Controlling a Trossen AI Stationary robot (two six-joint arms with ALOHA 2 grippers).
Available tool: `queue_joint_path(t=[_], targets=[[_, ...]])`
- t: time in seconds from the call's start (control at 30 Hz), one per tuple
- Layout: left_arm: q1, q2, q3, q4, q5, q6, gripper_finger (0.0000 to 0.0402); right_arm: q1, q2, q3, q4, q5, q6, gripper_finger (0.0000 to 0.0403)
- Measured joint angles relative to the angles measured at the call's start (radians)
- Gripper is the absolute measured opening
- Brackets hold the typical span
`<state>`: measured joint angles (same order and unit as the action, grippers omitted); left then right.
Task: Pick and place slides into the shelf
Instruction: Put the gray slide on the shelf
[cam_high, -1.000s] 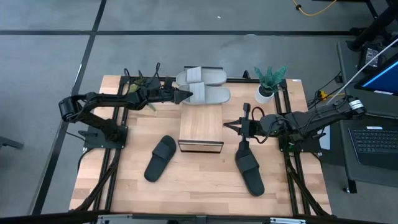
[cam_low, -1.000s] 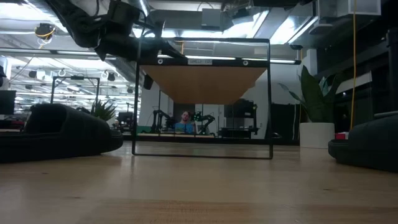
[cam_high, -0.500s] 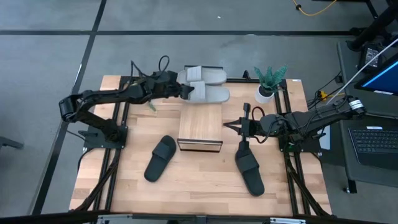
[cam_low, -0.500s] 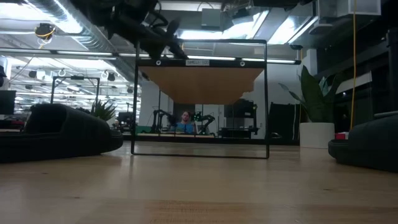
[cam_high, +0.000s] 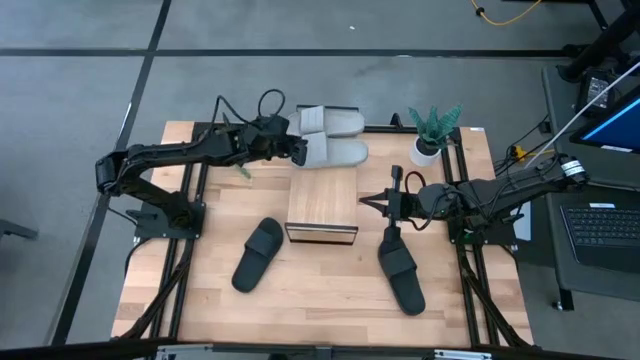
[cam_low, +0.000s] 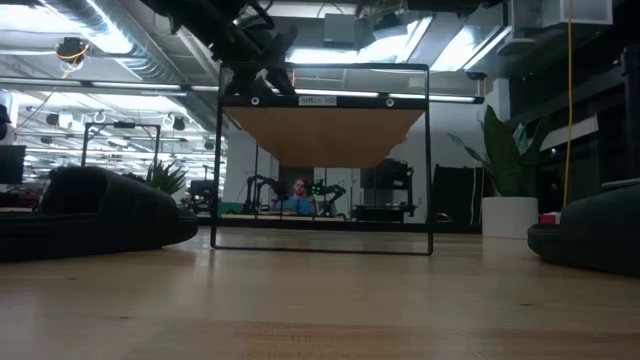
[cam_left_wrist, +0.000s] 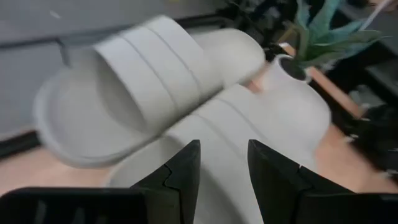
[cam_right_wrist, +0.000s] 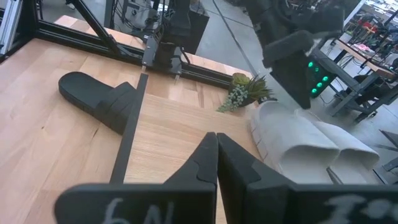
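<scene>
Two light grey slides lie side by side at the far end of the shelf (cam_high: 323, 203), as far as I can tell on its plank top: one farther (cam_high: 330, 122) (cam_left_wrist: 143, 68), one nearer (cam_high: 337, 152) (cam_left_wrist: 249, 124). My left gripper (cam_high: 300, 150) (cam_left_wrist: 221, 168) is open, its fingers just over the nearer grey slide's left end, touching nothing that I can see. Two black slides rest sole-down on the table, one left of the shelf (cam_high: 258, 254) (cam_right_wrist: 102, 96), one right (cam_high: 400, 270). My right gripper (cam_high: 362, 202) (cam_right_wrist: 216, 146) is shut, hovering at the shelf's right edge.
A potted plant (cam_high: 432, 130) stands at the far right beside the grey slides, and a small green sprig (cam_high: 240, 170) lies at the far left. The left arm's cable loops above its wrist (cam_high: 268, 100). Bare tabletop (cam_high: 320, 300) stretches along the near edge.
My left gripper has risen beside the grey slides, tipped from nearly level toward pointing more steeply down, and rolled at the wrist. Its fingers stay open. Both grey slides lie where they were. My right arm has kept still.
</scene>
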<state>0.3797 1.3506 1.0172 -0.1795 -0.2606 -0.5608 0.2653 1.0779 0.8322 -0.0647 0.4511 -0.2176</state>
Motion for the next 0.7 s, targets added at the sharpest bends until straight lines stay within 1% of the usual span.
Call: queue_joint_path(t=[0.13, 0.27, 0.33, 0.47, 0.53, 0.6, 0.7], targets=[[-0.034, -0.047, 0.001, -0.034, -0.145, 0.095, 0.0124, 0.000, 0.000, 0.000, 0.007, -0.002, 0.000, 0.0005], [-0.092, -0.105, 0.001, -0.055, -0.304, 0.185, 0.0124, 0.000, 0.000, 0.000, 0.046, -0.032, -0.001, 0.0005], [-0.124, -0.129, 0.001, -0.057, -0.349, 0.241, 0.0124, -0.005, 0.000, 0.000, 0.063, -0.035, -0.007, 0.0005], [-0.185, -0.143, 0.001, -0.055, -0.407, 0.324, 0.0124, -0.030, 0.000, 0.013, 0.068, -0.049, -0.023, 0.0004], [-0.206, -0.143, -0.008, -0.050, -0.460, 0.334, 0.0124, -0.050, 0.000, 0.023, 0.069, -0.116, -0.023, 0.0003], [-0.223, -0.143, -0.037, -0.014, -0.496, 0.347, 0.0124, -0.075, 0.002, 0.033, 0.068, -0.208, -0.020, 0.0002], [-0.246, -0.156, -0.105, 0.062, -0.489, 0.410, 0.0124, -0.119, 0.002, 0.044, 0.065, -0.305, -0.001, 0.0002]])
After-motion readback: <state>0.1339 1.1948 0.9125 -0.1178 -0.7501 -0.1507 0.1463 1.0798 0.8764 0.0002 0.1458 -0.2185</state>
